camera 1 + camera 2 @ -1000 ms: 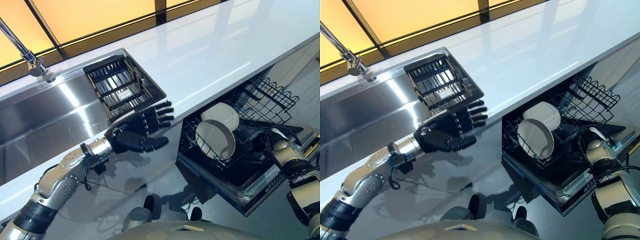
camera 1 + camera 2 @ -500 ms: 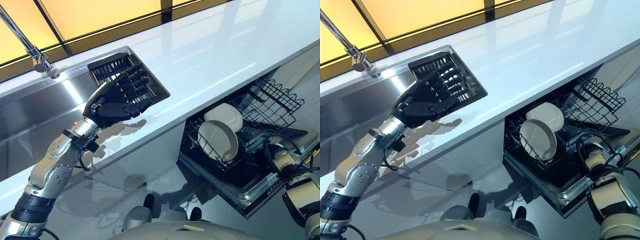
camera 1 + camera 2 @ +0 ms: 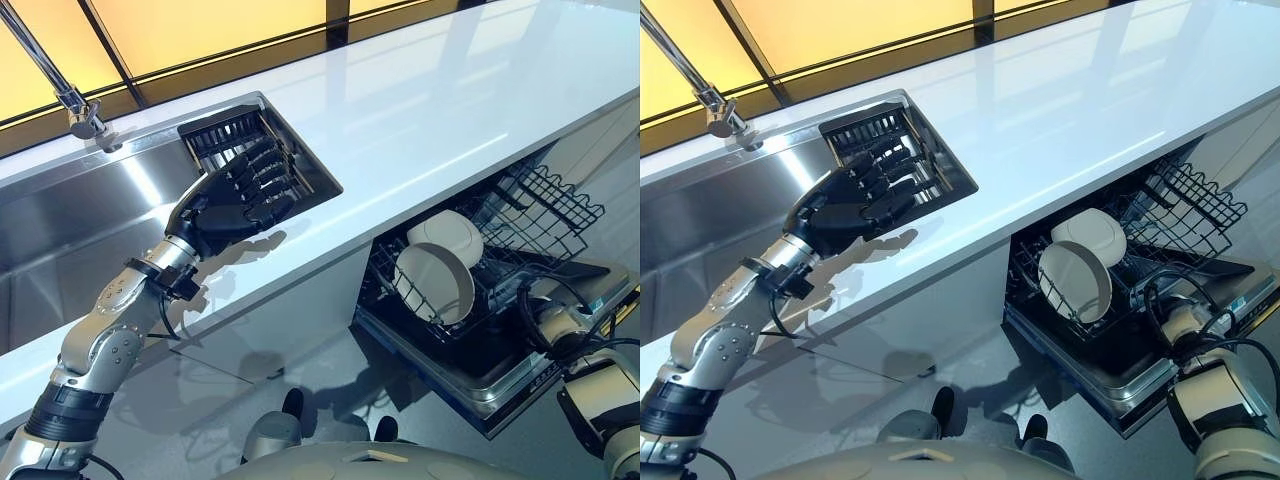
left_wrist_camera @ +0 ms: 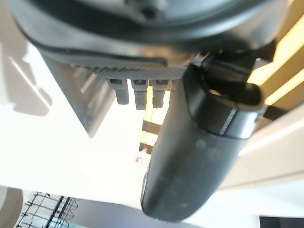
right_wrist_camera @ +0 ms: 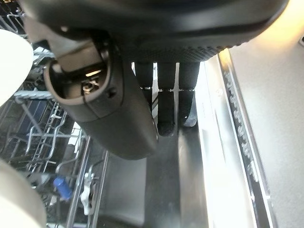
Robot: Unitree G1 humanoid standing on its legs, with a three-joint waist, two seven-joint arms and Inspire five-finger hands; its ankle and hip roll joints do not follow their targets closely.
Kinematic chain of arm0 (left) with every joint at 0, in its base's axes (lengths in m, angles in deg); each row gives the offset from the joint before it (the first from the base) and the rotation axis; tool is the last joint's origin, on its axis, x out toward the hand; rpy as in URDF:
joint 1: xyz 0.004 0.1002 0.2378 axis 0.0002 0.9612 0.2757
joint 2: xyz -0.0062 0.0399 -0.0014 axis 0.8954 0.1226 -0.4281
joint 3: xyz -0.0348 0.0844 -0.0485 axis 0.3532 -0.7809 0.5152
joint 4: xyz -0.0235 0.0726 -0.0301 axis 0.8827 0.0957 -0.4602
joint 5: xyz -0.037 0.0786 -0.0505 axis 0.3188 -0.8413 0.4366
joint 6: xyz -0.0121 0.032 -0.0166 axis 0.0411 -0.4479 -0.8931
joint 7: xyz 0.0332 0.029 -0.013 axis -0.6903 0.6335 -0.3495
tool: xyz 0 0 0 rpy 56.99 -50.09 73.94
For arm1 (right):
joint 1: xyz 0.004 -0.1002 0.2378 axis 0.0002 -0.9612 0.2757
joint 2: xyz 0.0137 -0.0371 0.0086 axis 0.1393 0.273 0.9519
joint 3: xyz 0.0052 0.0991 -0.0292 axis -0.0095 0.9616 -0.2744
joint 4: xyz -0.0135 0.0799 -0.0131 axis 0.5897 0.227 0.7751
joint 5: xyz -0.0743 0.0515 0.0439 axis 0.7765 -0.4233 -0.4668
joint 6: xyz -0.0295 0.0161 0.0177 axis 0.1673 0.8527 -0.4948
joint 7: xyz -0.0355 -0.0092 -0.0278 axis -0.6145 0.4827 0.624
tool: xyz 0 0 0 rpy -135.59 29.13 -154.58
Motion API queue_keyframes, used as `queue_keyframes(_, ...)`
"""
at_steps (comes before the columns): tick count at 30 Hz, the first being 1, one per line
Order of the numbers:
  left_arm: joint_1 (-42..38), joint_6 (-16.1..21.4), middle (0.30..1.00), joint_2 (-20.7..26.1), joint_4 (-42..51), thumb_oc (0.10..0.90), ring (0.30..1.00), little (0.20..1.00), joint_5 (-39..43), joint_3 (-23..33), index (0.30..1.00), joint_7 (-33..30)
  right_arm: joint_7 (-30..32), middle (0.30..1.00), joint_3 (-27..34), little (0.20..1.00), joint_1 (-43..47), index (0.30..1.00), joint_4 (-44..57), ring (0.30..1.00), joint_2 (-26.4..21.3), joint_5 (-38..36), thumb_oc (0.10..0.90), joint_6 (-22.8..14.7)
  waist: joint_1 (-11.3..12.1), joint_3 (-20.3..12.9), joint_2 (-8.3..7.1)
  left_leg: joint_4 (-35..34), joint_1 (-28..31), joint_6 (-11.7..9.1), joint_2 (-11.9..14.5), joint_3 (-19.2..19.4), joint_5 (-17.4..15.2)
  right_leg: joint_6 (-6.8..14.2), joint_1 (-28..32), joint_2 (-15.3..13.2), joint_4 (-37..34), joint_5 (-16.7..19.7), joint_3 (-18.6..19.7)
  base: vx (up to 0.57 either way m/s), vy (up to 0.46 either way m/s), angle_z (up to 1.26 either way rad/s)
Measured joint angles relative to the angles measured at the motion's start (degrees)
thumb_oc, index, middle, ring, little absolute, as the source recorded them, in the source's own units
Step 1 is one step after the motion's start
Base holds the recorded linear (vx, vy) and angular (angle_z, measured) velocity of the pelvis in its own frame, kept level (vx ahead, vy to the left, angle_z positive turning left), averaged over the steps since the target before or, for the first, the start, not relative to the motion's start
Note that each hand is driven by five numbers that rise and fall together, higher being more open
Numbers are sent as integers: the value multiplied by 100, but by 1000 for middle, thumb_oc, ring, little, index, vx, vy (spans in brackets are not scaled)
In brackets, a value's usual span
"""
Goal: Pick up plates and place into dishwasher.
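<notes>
Plates (image 3: 437,283) are standing on edge in the dishwasher (image 3: 500,370), two of them, white, leaning together in the lower rack (image 3: 540,205), which is pulled out under the bench's near edge at the right. The bench (image 3: 430,110), long, white and glossy, is running from far right to near left. A steel sink (image 3: 80,220) is lying sunk in the bench at the left, with a black slatted drainer (image 3: 225,135) sitting at its right end and a tap (image 3: 75,110) rising at its far left. The left robot hand (image 3: 225,200) is hovering over the drainer's near edge, fingers spread and nearly straight, holding nothing. The right robot hand (image 5: 166,99) is hanging low by the open dishwasher door, fingers curled closed, empty, with the rack wires beside it.
</notes>
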Motion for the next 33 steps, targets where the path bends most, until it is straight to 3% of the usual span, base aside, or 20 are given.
queue_keyframes(8,105,29,900,-219,-368,800,900,900,292,-10,900,-110,119,300,5,200,-2,300,128,300,98,-8,100,-12,12,95,86,2,-225,-3,-6,-34,50,-13,-217,-2,28,11,-25,-86,10,2)
queue_keyframes(14,-164,345,900,-223,-319,800,900,900,442,-20,900,41,288,300,-2,200,451,300,-141,300,-52,-269,100,71,32,547,300,93,-486,-39,5,-152,99,-15,-365,15,30,15,-183,-115,-5,11)
queue_keyframes(20,-689,501,900,-221,-254,800,900,900,481,-63,900,67,363,300,10,200,869,300,-325,300,-234,-1050,100,143,41,1033,382,295,-733,-56,-18,-257,100,-54,-488,7,108,26,-310,-93,9,10)
queue_keyframes(25,-1159,610,900,-215,-104,800,900,900,495,-125,900,123,438,300,15,200,1149,300,-426,300,-240,-1747,100,84,155,1488,648,568,-1037,-55,-41,-291,98,-105,-809,-29,516,-31,-332,-46,6,6)
queue_keyframes(33,-1343,611,900,-214,-106,800,900,900,498,-242,900,28,936,300,172,200,1164,300,-389,300,-168,-2561,100,-21,163,1547,646,596,-1074,-34,-83,-326,113,-63,-933,-102,774,-183,-346,-16,10,3)
